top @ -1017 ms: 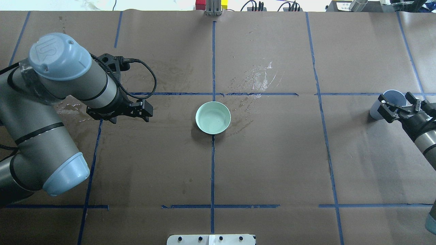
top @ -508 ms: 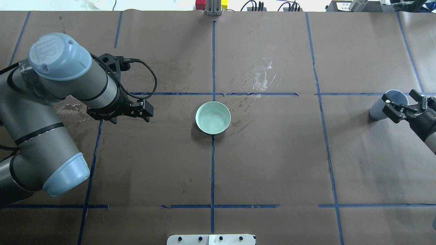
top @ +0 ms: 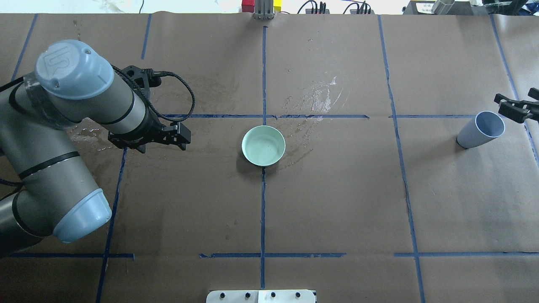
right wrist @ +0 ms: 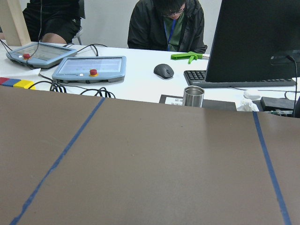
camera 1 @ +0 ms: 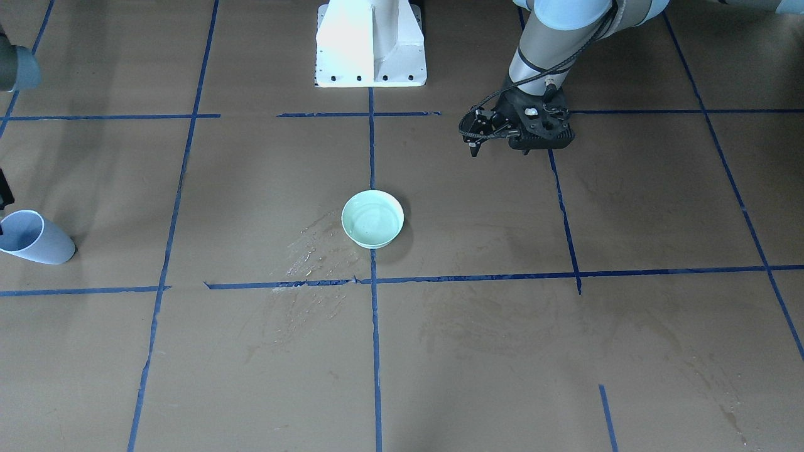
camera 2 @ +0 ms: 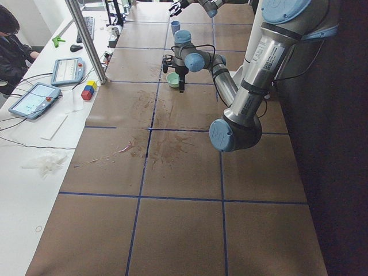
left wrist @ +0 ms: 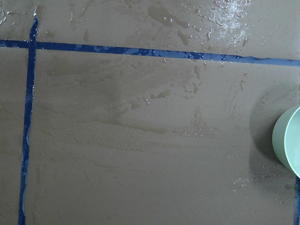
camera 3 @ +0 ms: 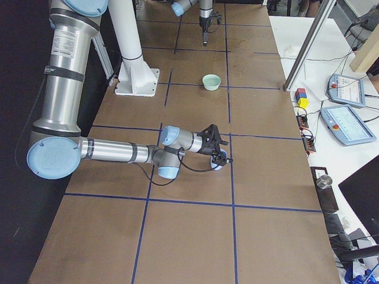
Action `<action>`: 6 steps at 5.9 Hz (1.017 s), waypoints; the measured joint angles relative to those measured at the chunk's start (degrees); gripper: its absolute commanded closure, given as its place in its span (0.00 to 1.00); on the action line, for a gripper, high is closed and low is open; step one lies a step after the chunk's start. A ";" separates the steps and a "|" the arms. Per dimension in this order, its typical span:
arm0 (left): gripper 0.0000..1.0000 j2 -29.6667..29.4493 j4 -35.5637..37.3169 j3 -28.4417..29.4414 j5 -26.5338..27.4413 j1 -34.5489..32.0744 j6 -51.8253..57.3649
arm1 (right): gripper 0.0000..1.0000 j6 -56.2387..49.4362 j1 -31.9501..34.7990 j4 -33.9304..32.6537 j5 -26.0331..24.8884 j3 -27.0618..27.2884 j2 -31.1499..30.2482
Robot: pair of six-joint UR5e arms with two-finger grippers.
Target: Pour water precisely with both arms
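— Trouble is expected from which quarter first?

— From the left arm (top: 63, 126), held well to the robot's left of the bowl (top: 263, 145). Its left gripper (top: 180, 135) is pointed down at the table, and the jaws are spread wide. If a low sweep towards the bowl is made, the bowl could be knocked.

— And the brown paper (top: 337, 202)?

— Water (top: 322, 99) is spread in a shiny film just beyond the bowl, and a faint sheen is seen inside the bowl too. On wet paper the bowl could be slid by a slight nudge.

— The pale blue cup (top: 480, 135)?

— It is stood upright, far to the robot's right of the bowl, gripped by nothing. What is inside cannot be seen. The right gripper (top: 514, 101) is held even farther from the bowl, jaws spread and empty. If the cup is clipped by one finger on approach, it could be tipped. If it is tilted short of the bowl, more water is lost.
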 measured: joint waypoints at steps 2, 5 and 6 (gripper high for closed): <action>0.00 -0.19 0.00 0.07 0.00 0.04 -0.11 | 0.00 -6.33 13.89 -14.25 21.04 0.04 4.24; 0.00 -0.93 -1.77 1.67 0.02 0.41 -0.46 | 0.00 -26.63 25.79 -41.71 38.41 0.14 6.34; 0.00 -2.04 -3.26 3.79 0.06 0.58 -0.92 | 0.00 -34.77 27.68 -53.22 40.83 0.18 7.35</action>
